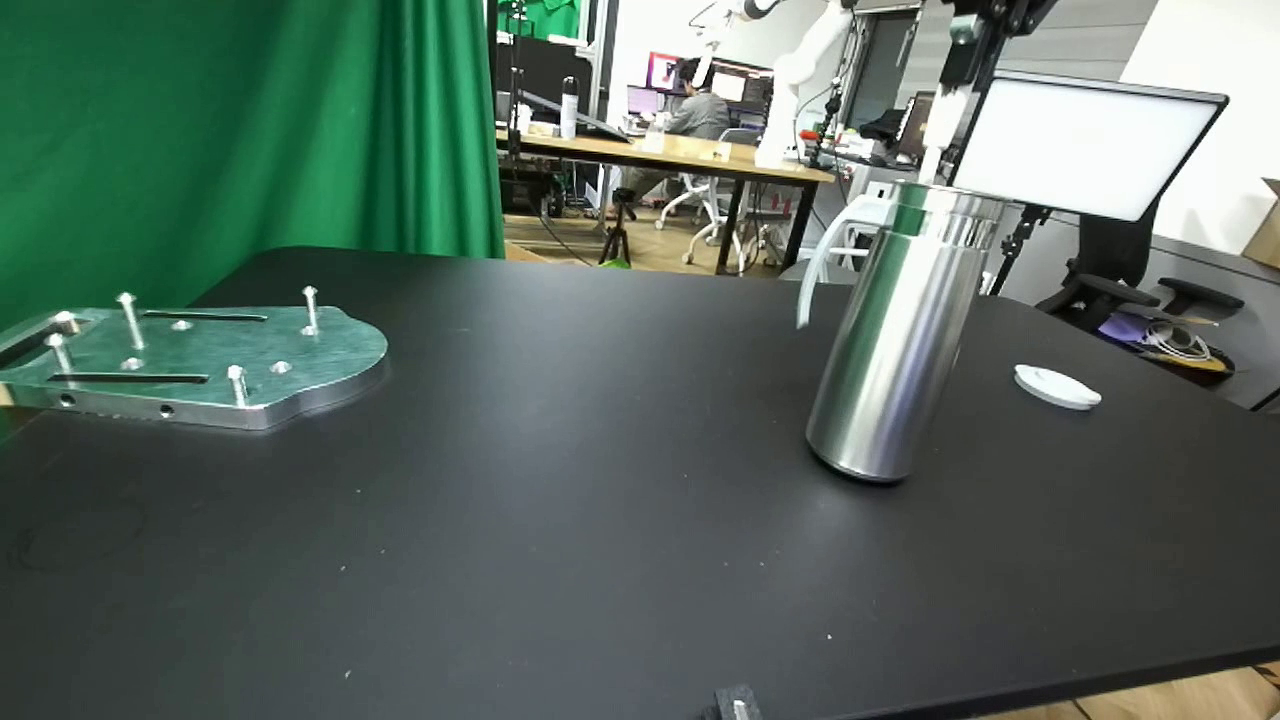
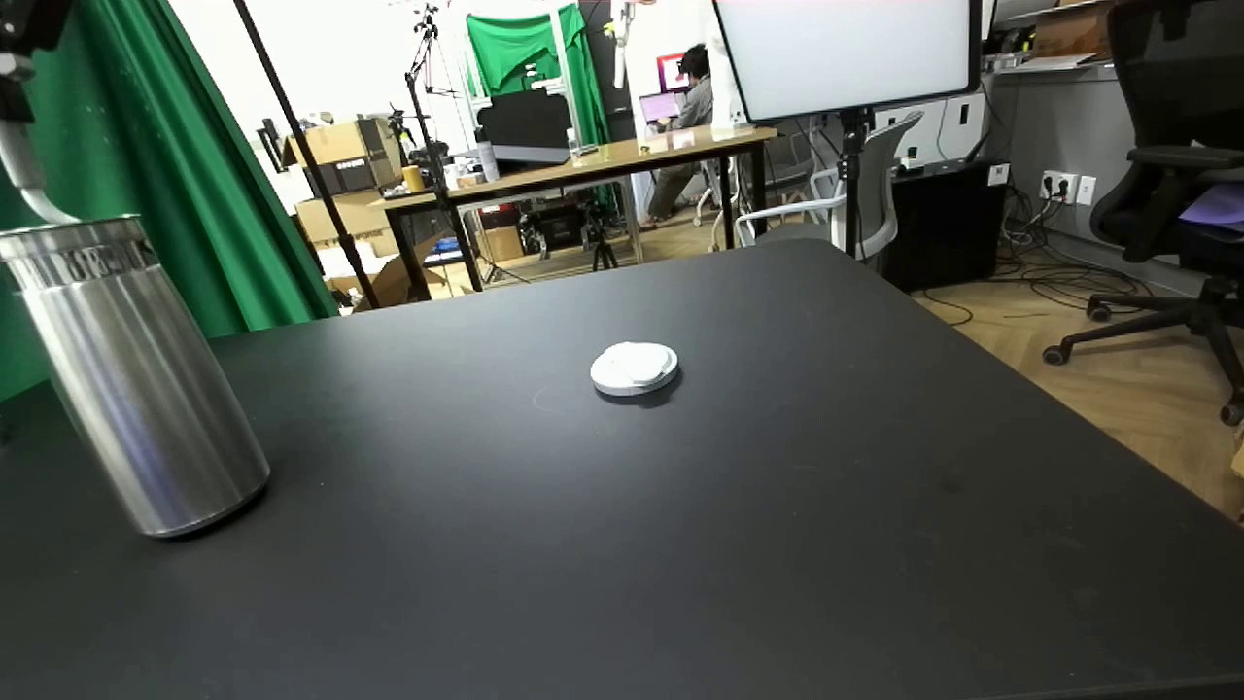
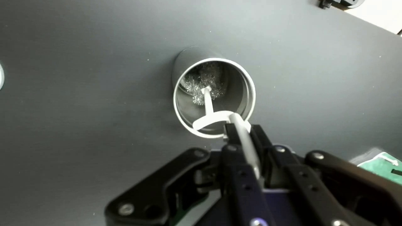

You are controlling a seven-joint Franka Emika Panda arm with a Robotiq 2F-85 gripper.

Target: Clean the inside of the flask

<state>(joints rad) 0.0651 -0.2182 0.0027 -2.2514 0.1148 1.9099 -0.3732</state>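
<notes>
Flask (image 1: 900,345) below gripper (image 3: 244,133), gripped brush (image 3: 208,105) inside.

Open silvery flask (image 1: 893,350), white-handled brush (image 3: 208,102) inside

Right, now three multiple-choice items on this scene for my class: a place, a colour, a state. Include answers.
1. Where is the brush head relative to the flask?
A) beside it B) inside it C) underneath

2. What colour is the disc on the table?
A) red B) green C) white

3. The gripper is:
A) shut on the brush handle B) wide open C) shut, empty

1 B: the wrist view shows it in there.
2 C: white in both exterior views.
3 A: the wrist view shows the brush handle clamped.
</notes>
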